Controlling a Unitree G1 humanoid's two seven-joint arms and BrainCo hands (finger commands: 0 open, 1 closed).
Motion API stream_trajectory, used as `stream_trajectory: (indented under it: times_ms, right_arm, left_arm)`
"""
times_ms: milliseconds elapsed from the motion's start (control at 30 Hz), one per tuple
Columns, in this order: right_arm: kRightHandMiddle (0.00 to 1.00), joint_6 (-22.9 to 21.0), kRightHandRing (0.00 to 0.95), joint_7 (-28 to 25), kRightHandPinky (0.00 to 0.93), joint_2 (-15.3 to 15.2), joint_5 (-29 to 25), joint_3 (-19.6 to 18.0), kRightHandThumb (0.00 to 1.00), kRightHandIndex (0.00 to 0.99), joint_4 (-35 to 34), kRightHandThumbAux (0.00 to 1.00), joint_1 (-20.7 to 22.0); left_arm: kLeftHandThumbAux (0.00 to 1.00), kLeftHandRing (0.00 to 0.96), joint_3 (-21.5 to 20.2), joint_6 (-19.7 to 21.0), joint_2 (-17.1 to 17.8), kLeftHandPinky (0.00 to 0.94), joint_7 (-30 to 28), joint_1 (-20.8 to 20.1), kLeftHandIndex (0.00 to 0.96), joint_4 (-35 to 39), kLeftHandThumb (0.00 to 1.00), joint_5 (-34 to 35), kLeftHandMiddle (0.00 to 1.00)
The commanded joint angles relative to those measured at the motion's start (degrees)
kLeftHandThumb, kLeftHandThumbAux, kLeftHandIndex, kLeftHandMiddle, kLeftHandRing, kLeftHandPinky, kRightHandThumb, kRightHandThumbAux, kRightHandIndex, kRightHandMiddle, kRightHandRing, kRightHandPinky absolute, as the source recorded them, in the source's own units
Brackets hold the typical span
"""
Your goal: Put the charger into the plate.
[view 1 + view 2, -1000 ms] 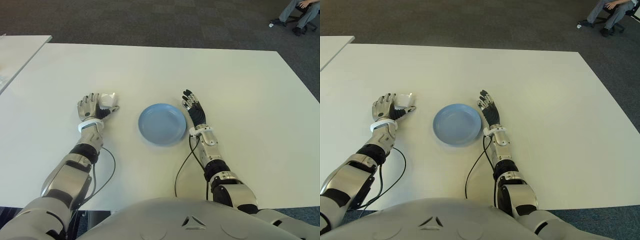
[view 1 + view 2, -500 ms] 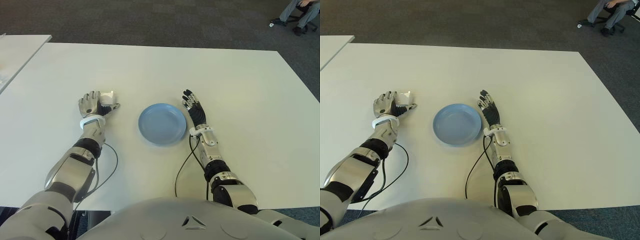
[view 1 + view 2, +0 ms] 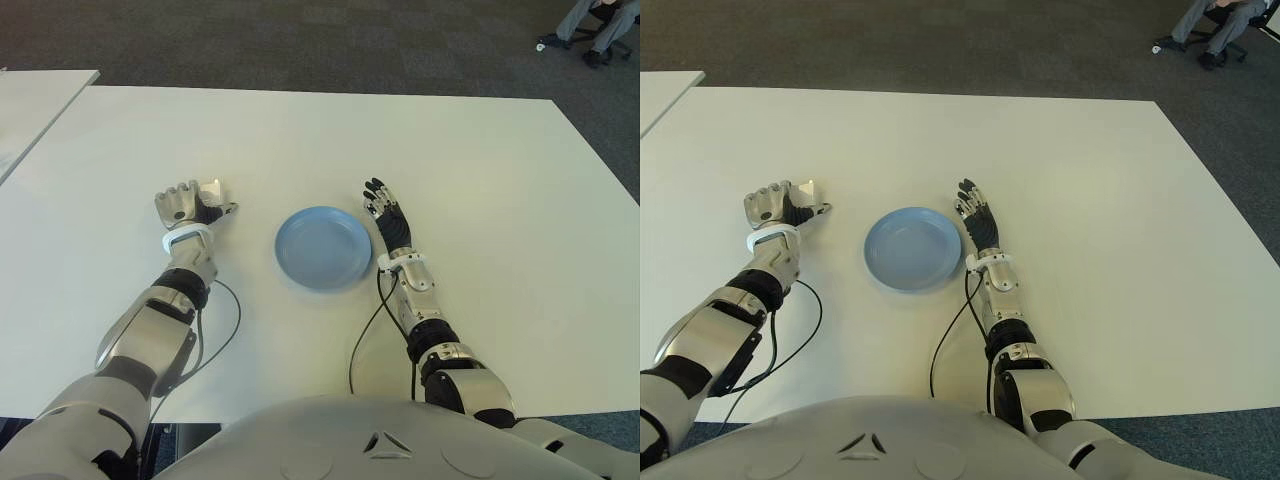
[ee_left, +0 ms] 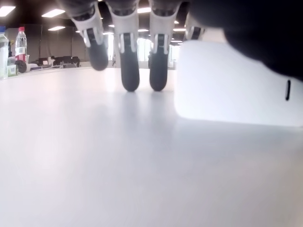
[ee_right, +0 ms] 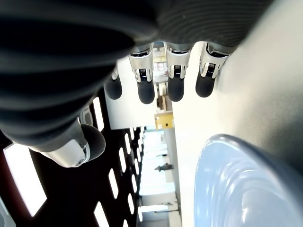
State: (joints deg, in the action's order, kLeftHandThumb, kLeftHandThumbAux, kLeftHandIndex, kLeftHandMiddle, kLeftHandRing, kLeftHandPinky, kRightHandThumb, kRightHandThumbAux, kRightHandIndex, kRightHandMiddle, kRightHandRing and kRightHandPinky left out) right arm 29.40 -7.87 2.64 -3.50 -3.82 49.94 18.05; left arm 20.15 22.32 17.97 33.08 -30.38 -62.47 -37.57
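The white charger (image 3: 212, 189) is at the left of the white table (image 3: 480, 170), half covered by my left hand (image 3: 193, 205). That hand's fingers (image 4: 128, 61) are curled over and the thumb presses the charger (image 4: 232, 85) from the other side. I cannot tell whether the block still touches the table. The round blue plate (image 3: 323, 247) lies in the middle, a hand's width to the right of the charger, with nothing in it. My right hand (image 3: 386, 210) shows just right of the plate (image 5: 236, 189), fingers (image 5: 147, 87) stretched out and holding nothing.
A black cable (image 3: 362, 340) runs from the right wrist toward my body, and another loops by the left forearm (image 3: 225, 320). A second table (image 3: 40, 100) stands off to the far left. A seated person's legs (image 3: 600, 20) show at the far right on dark carpet.
My left hand's fingers have curled from open beside the charger to partly closed around it, and the wrist has turned slightly. The right hand and plate have not moved.
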Motion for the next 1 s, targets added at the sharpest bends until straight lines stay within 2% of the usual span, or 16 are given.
stream_trajectory:
  times_ms: [33,133,233,533,1000]
  right_arm:
    - [0.123,-2.17,0.083,0.63,0.065,0.33,0.07,-0.21,0.000,0.075,2.70,0.544,-2.60]
    - [0.124,-2.12,0.084,0.62,0.064,0.36,0.03,-0.23,0.000,0.075,2.80,0.543,-2.56]
    - [0.124,-2.03,0.084,0.55,0.063,0.38,-0.04,-0.26,0.000,0.075,2.97,0.544,-2.49]
    - [0.122,-1.84,0.081,0.62,0.060,0.39,0.01,-0.25,0.000,0.074,3.18,0.543,-2.41]
    - [0.134,-2.11,0.094,1.07,0.078,0.30,0.25,-0.12,0.000,0.078,2.94,0.540,-2.49]
  left_arm:
    - [0.647,0.723,-2.06,-0.33,-2.28,0.761,2.97,2.74,0.403,-1.44,0.614,2.74,0.733]
    - [0.680,0.747,-2.17,-0.66,-2.26,0.786,4.64,2.72,0.432,-1.31,0.691,2.67,0.756]
    - [0.689,0.756,-1.35,-0.84,-1.95,0.792,5.31,2.64,0.441,-1.29,0.712,2.01,0.767]
    - [0.694,0.765,0.13,-1.37,-1.09,0.795,5.56,2.53,0.445,-0.88,0.723,0.92,0.773]
    - [0.696,0.787,1.60,-5.35,0.74,0.817,6.74,3.30,0.444,0.22,0.725,0.13,0.799]
